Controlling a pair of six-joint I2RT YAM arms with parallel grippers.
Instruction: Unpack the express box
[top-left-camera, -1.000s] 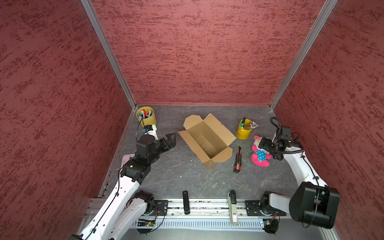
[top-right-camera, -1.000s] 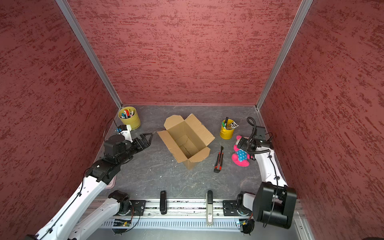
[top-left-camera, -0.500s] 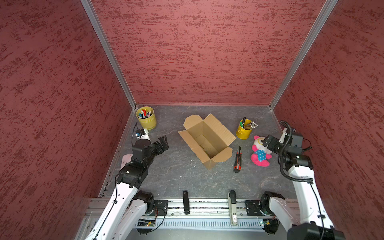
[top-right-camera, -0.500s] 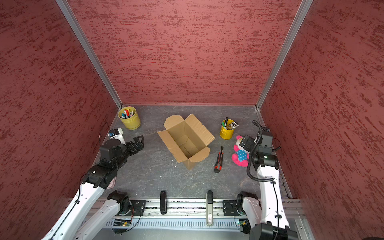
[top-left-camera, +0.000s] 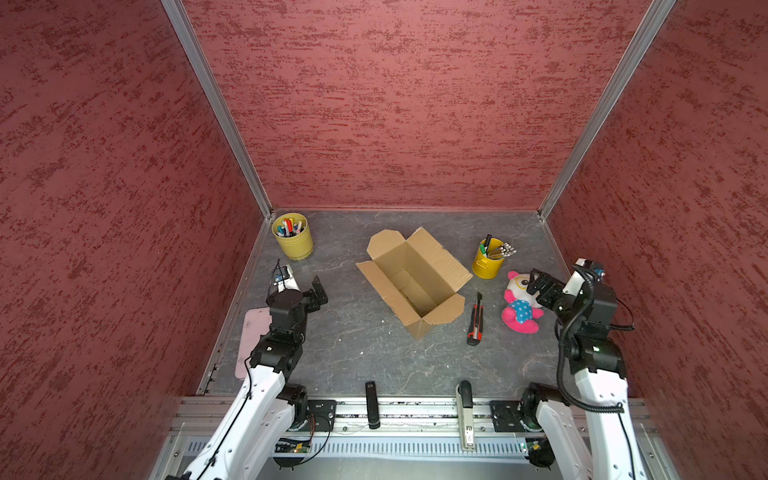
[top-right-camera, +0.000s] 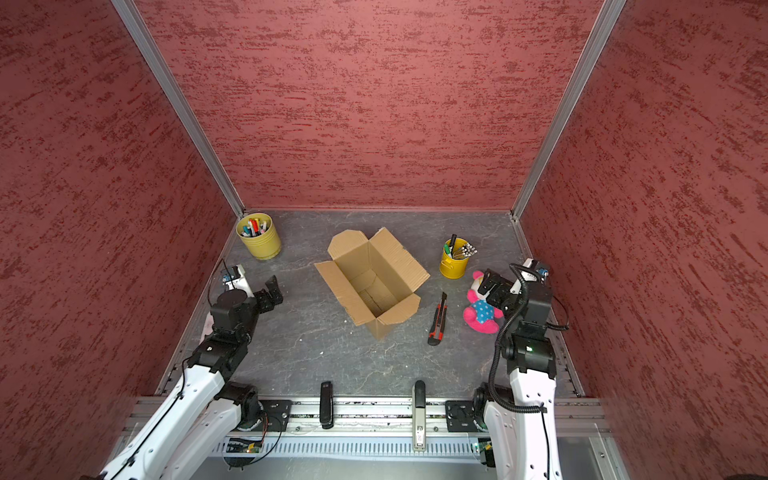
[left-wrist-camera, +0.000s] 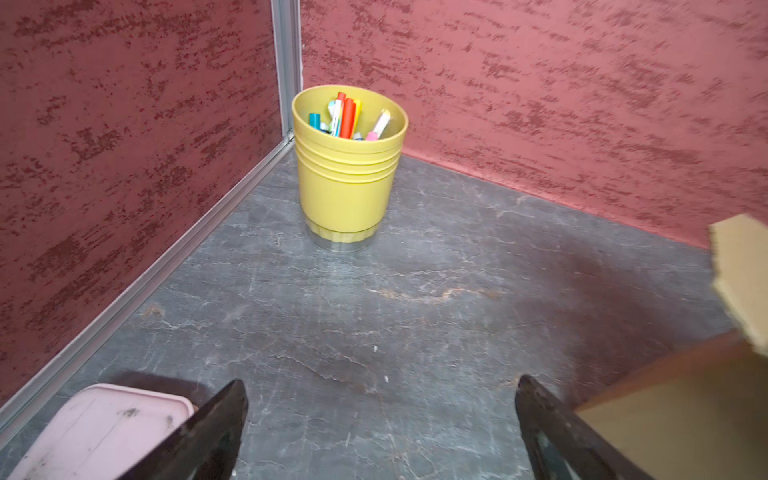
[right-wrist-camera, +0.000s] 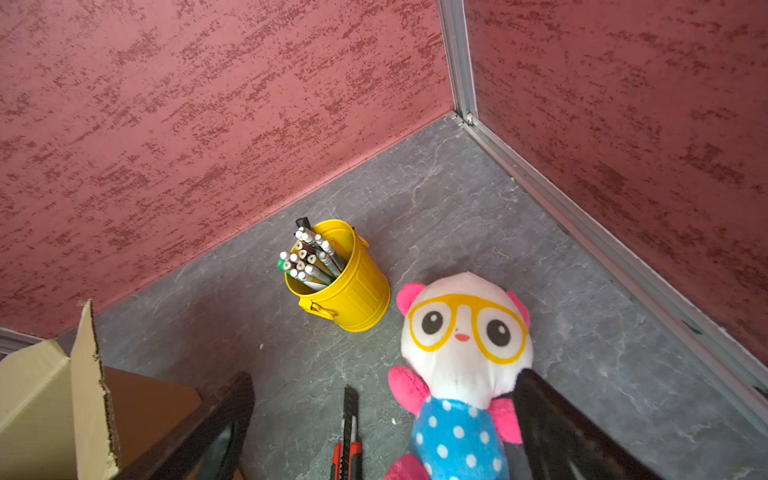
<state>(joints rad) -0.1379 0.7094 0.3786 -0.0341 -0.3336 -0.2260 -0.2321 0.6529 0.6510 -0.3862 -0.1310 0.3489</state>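
Express box (top-left-camera: 415, 286): brown corrugated carton, sat upright on the grey counter (top-left-camera: 353, 353) at mid-frame in both top views, turned diagonally, four flaps splayed open, bare cardboard floor visible inside.

light: bright, even, from overhead
shadows: soft, short; dim patch on the floor (left-wrist-camera: 582, 282) beside the express box (left-wrist-camera: 739, 266)
blur: box edge smeared at right of left wrist view; fingers (left-wrist-camera: 216, 432) out of focus
distortion: wall rails (top-left-camera: 216, 108) splay toward top-view corners
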